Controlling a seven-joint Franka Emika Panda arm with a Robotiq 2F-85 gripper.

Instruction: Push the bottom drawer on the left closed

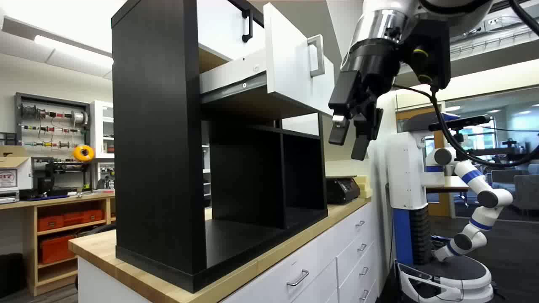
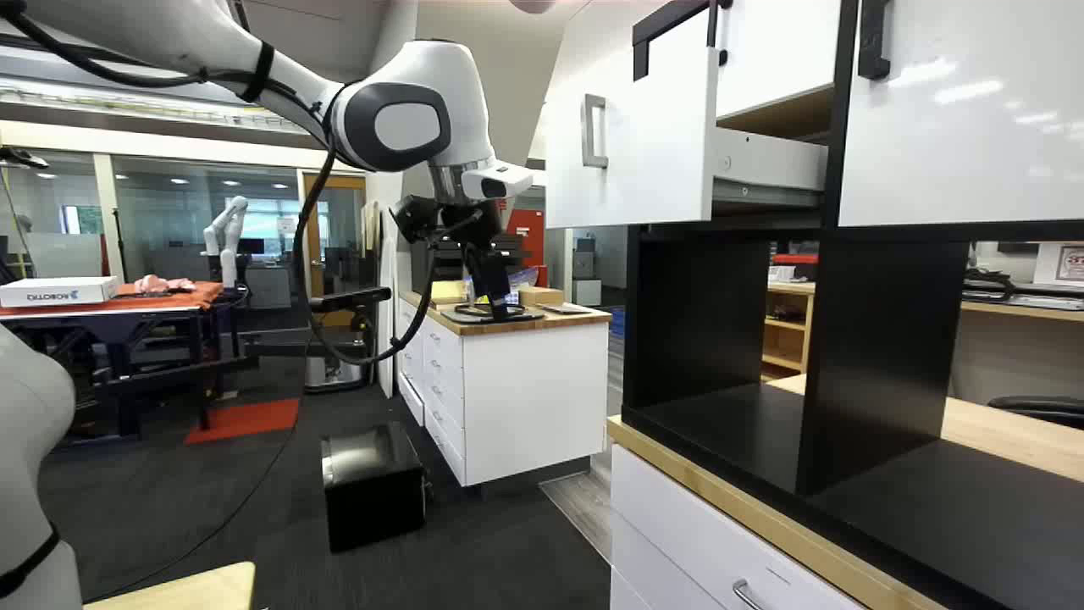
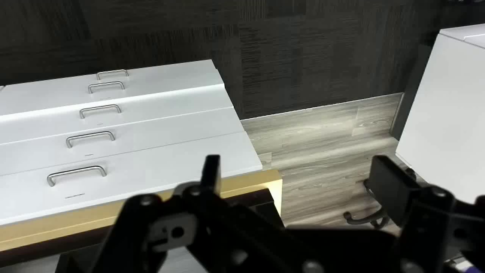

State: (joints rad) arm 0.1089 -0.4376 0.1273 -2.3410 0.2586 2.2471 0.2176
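Black two-finger gripper (image 1: 348,144): fingers parted, pointing down.
White flat-fronted drawer (image 1: 290,67): pulled out, higher than the fingertips.
Pale wooden countertop (image 1: 252,267): lower than gripper.

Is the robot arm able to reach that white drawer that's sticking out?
Probably yes. The open gripper hangs near the front of the white drawer, and nothing shows between them. Its fingertips look lower than the drawer, so it may need to lift first.
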